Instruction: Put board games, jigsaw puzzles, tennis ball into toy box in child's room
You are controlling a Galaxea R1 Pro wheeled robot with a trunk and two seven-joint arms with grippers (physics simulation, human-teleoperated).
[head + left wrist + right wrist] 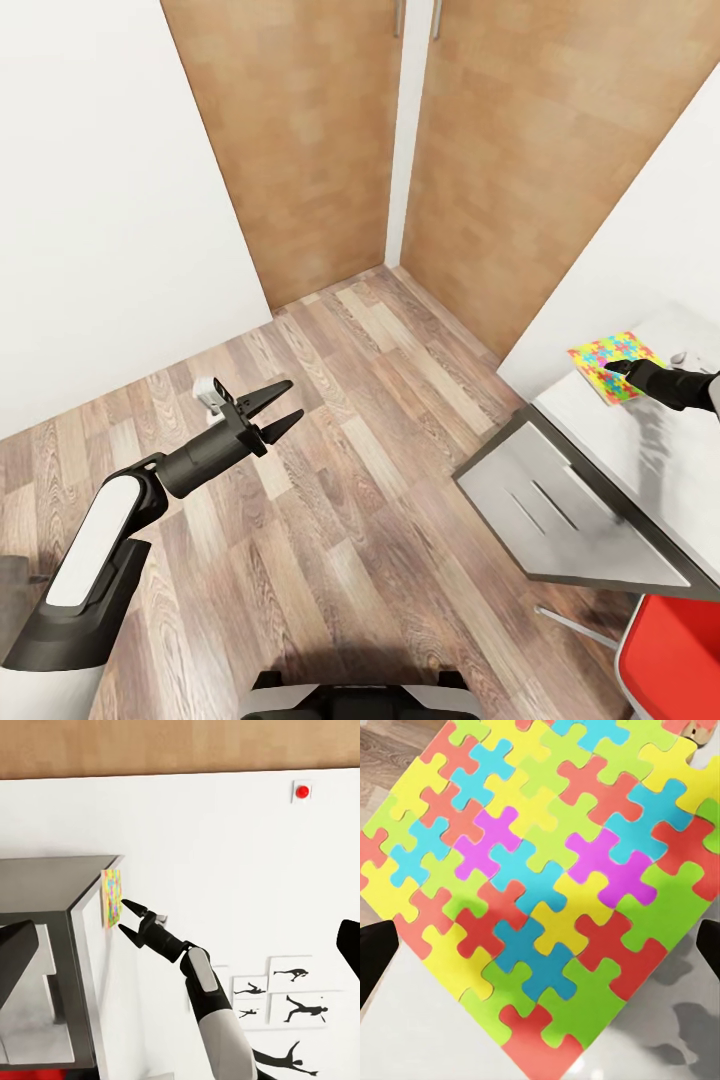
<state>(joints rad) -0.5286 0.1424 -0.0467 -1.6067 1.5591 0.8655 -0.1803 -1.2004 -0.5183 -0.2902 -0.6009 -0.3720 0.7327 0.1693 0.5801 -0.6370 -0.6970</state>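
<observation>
One jigsaw puzzle (595, 358), a thin square of bright interlocking pieces, lies near the corner of the table's light grey top (630, 450). My right gripper (612, 368) is open and sits over the puzzle's inner edge. In the right wrist view the puzzle (547, 885) lies flat between the two spread fingertips (375, 952). In the left wrist view the right gripper (122, 915) points at the puzzle (111, 896) with its jaws apart. My left gripper (295, 398) hangs open over the wood floor, holding nothing.
The table's dark grey frame (560, 510) juts out toward the floor at right, with a red chair (672, 660) below it. Tall wooden doors (300, 140) stand ahead between white walls. Black baseball-player prints (292, 997) hang on the wall.
</observation>
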